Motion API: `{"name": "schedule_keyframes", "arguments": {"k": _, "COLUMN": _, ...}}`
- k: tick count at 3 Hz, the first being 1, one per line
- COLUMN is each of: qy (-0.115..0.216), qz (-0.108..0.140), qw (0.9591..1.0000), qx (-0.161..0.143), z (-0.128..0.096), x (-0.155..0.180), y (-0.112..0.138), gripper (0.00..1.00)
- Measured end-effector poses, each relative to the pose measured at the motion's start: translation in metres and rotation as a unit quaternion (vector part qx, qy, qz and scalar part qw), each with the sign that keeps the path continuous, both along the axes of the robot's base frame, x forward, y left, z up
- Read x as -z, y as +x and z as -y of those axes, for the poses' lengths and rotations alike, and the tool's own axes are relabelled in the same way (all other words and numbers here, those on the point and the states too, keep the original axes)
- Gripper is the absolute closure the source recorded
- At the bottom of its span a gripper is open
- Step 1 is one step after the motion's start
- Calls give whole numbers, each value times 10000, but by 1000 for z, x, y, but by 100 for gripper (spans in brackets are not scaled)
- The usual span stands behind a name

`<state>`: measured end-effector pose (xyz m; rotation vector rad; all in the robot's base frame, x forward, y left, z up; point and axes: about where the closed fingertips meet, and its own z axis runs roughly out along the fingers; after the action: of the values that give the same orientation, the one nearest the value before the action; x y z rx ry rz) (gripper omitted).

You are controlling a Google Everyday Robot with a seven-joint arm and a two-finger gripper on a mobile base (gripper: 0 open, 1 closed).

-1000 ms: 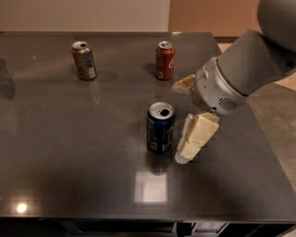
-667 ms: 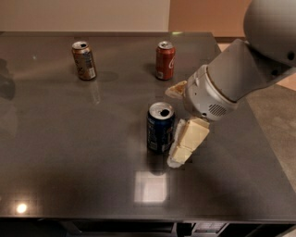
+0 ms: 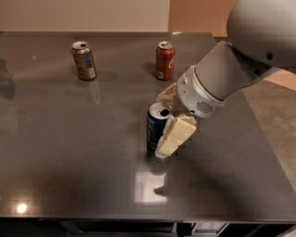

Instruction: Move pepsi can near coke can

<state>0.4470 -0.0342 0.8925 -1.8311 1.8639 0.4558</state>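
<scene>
**Claw spread around the pepsi can at mid-tabletop**

A square patch of light [image 3: 150, 185] glares off the near part of the dark grey, glossy tabletop [image 3: 69, 176]. Just beyond it the pepsi can [image 3: 154, 132] stands upright, the claw [image 3: 163, 124] straddling it unclenched: one cream finger [image 3: 175, 134] lies against its near right side, the other sits behind its rim. Farther back stand the coke can [image 3: 164, 61] and, well to its left, a tan-brown can [image 3: 83, 61]. Grey floor [image 3: 273, 120] lies to the right; a pale wall [image 3: 83, 14] closes the back.
</scene>
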Motion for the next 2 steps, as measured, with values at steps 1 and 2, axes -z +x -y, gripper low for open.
{"name": "schedule_keyframes", "arguments": {"k": 1, "qy": -14, "qz": -59, "qw": 10000, "qx": 43, "z": -1, "x": -1, "y": 3, "gripper": 41}}
{"name": "schedule_keyframes", "arguments": {"k": 2, "qy": -18, "qz": -70, "qw": 9999, "qx": 98, "z": 0, "x": -6, "y": 7, "gripper": 63}}
